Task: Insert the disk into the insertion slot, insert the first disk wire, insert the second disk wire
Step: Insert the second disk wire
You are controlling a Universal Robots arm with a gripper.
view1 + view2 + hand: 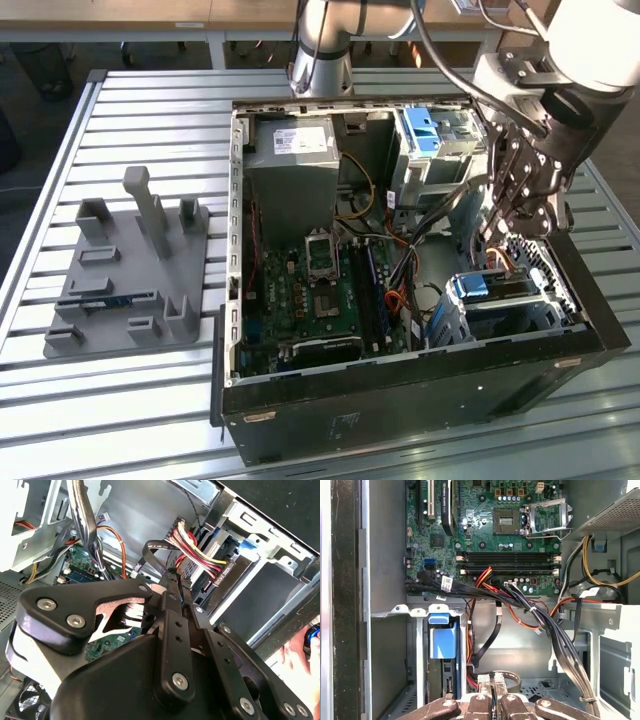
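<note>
Black open computer case (pixel 400 400) nearest | flat disk with blue plastic tab (pixel 470 288) seated in silver perforated insertion slot (pixel 545 300), exterior view's right | black gripper (pixel 520 225) just above-behind, fingers together on a dark flat cable (pixel 155 555) | grey slotted table (pixel 150 100) beyond.

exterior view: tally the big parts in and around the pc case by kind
Open computer case: 1
Motherboard: 1
Power supply: 1
Drive cages with blue plastic parts: 2 (upper, lower with the disk)
Grey holder tray: 1
Gripper: 1
Total: 7
</note>
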